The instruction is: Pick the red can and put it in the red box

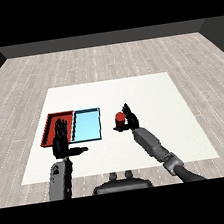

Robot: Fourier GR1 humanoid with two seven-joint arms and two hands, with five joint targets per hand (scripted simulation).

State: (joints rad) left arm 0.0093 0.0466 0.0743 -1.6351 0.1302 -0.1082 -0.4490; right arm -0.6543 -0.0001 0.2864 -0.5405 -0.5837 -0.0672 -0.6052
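The red can (119, 119) stands near the middle of the white table (147, 94), just right of the two trays. My right hand (128, 119) is curled round the can from its right side, thumb under its near edge. The red tray (51, 123) lies at the left, partly hidden behind my left hand (61, 140). That hand is held up over the tray's near edge with straight fingers and thumb pointing right, holding nothing.
A light blue tray (87, 124) lies between the red tray and the can, touching the red tray's right side. Wooden floor surrounds the table.
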